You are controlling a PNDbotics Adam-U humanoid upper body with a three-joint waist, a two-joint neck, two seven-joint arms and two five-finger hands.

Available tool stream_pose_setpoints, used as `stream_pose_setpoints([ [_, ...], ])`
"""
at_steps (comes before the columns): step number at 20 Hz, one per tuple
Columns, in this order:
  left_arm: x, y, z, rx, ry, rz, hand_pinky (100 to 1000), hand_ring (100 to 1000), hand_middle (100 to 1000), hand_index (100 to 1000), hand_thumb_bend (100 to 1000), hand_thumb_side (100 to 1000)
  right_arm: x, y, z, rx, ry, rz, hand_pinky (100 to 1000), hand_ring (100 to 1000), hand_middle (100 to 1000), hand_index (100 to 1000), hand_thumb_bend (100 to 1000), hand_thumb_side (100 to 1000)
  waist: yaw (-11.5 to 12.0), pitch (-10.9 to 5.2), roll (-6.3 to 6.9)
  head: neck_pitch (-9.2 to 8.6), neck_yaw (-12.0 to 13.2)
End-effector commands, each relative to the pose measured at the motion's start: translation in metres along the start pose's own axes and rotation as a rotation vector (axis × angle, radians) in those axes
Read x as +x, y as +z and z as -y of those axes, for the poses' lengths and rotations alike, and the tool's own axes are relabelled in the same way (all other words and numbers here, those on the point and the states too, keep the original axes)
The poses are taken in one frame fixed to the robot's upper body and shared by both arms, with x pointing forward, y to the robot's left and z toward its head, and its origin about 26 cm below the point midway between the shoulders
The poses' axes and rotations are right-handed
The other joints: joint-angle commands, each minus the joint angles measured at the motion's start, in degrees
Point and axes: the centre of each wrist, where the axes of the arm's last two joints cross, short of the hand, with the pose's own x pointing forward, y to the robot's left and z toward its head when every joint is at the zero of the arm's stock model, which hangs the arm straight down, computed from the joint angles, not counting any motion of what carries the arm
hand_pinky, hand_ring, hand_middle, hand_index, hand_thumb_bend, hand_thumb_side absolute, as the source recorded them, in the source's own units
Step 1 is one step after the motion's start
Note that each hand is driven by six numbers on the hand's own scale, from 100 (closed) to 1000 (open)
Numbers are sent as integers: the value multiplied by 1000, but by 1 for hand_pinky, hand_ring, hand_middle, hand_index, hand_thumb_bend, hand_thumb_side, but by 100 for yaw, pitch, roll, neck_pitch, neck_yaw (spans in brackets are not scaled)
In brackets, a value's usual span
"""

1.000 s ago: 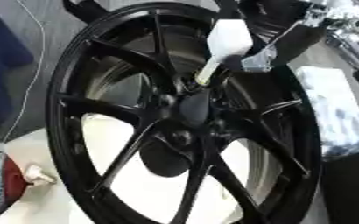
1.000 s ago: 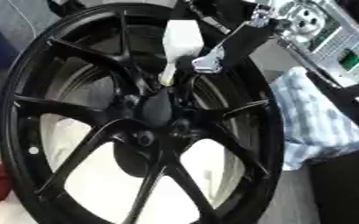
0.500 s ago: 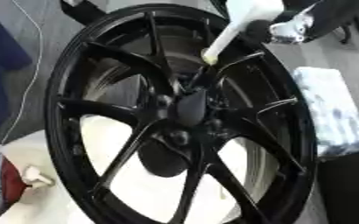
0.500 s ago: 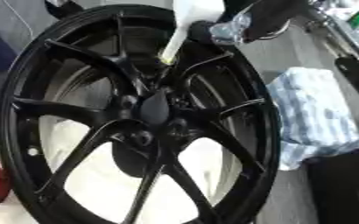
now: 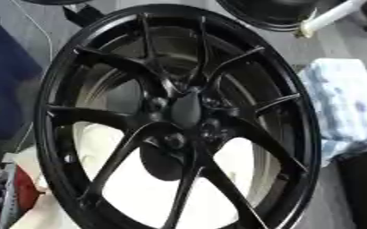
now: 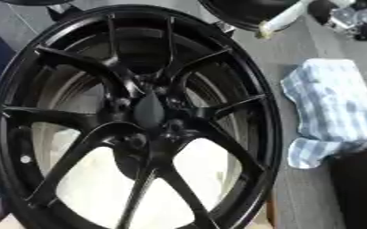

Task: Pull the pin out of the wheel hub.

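A large black wheel hub (image 5: 179,116) with forked spokes stands tilted and fills most of both views. Its dark centre cap (image 6: 149,109) is ringed by bolt holes, and nothing sticks out of them. The white pin (image 6: 282,19) hangs in the air at the upper right, clear of the rim, its yellowish tip pointing down-left. My right hand (image 6: 351,18) shows only as black and silver parts in the top right corner, at the pin's upper end. The hold itself is cut off by the frame's edge. My left hand is out of sight.
A blue-and-white checked cloth (image 6: 334,107) lies on the grey surface right of the wheel. A second black rim (image 5: 280,13) sits behind, at the top. Dark blue fabric (image 5: 6,89) is at the left, and a red item (image 5: 23,197) at the lower left.
The pin has come away from the wheel's centre, travelling up and to the right past the rim with my right hand. The view has also shifted somewhat.
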Motion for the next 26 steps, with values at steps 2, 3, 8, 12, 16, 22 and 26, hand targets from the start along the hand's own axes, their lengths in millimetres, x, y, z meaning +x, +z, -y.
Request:
stream_pose_setpoints([
  [2,4,0,-3,30,-9,43,801,914,678,799,100,710,-10,25,8,-161,66,33,729,577,389,403,196,100,-68,-70,137,-132,170],
  [3,4,0,-3,33,-8,46,801,914,678,799,100,710,-13,29,8,-176,77,29,729,577,389,403,196,100,-74,-68,156,-137,180],
  [8,3,3,-4,58,0,68,803,913,678,798,100,697,-40,72,2,-311,135,-93,734,599,446,450,177,100,-159,-77,409,-158,364],
  [12,2,5,-3,73,11,73,803,913,678,799,100,697,-56,99,-11,-357,181,-221,757,653,522,523,198,138,-205,-97,539,-168,462],
  [16,1,6,-2,75,18,74,804,913,679,799,100,697,-66,113,-24,-357,211,-323,787,730,650,618,235,161,-258,-107,605,-172,494],
  [22,1,6,-2,72,25,73,805,913,679,799,100,699,-74,124,-39,-315,221,-414,873,854,890,769,492,304,-317,-117,651,-172,536],
  [26,1,6,-1,72,28,71,806,913,679,799,100,698,-76,127,-44,-303,212,-433,896,894,944,811,413,489,-336,-138,658,-188,548],
])
